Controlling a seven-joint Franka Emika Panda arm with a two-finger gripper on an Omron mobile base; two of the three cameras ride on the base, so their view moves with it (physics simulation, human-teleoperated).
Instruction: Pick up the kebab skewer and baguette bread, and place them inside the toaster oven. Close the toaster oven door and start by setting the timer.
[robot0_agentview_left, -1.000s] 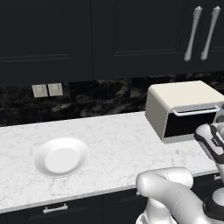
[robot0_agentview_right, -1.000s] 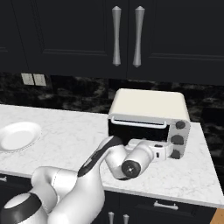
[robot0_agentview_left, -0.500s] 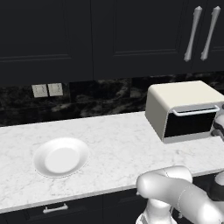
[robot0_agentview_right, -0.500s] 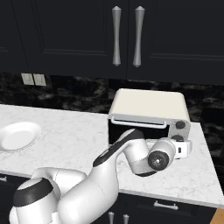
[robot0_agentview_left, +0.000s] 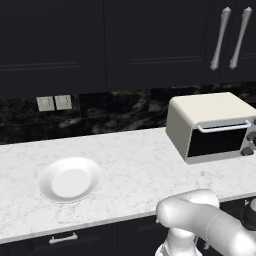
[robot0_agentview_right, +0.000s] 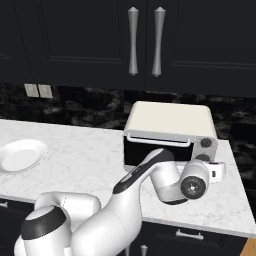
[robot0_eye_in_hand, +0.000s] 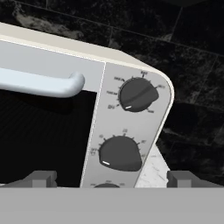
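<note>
The cream toaster oven (robot0_agentview_right: 170, 122) stands at the counter's right end, and its dark glass door (robot0_agentview_right: 150, 152) is shut under the white bar handle (robot0_agentview_right: 159, 140). My gripper (robot0_agentview_right: 218, 171) hovers low in front of the oven's right-hand knob panel. In the hand view the gripper (robot0_eye_in_hand: 112, 179) is open, its fingertips (robot0_eye_in_hand: 41, 178) wide apart with nothing between them. Two black knobs (robot0_eye_in_hand: 138, 94) (robot0_eye_in_hand: 120, 153) lie straight ahead of it, with the handle (robot0_eye_in_hand: 39, 83) and the glass (robot0_eye_in_hand: 43, 135) to their left. The kebab skewer and the baguette bread are out of view.
A white plate (robot0_agentview_left: 70, 180) sits on the marble counter (robot0_agentview_left: 135, 155) well to the left of the oven (robot0_agentview_left: 210, 125). Dark wall cabinets with long handles (robot0_agentview_right: 145, 40) hang above. The counter's right end lies just past the oven. My arm's elbow (robot0_agentview_right: 160, 175) crosses in front of the door.
My hand has moved right along the oven's front, from before the door to the knob panel. The jaws stayed open and the door stayed shut.
</note>
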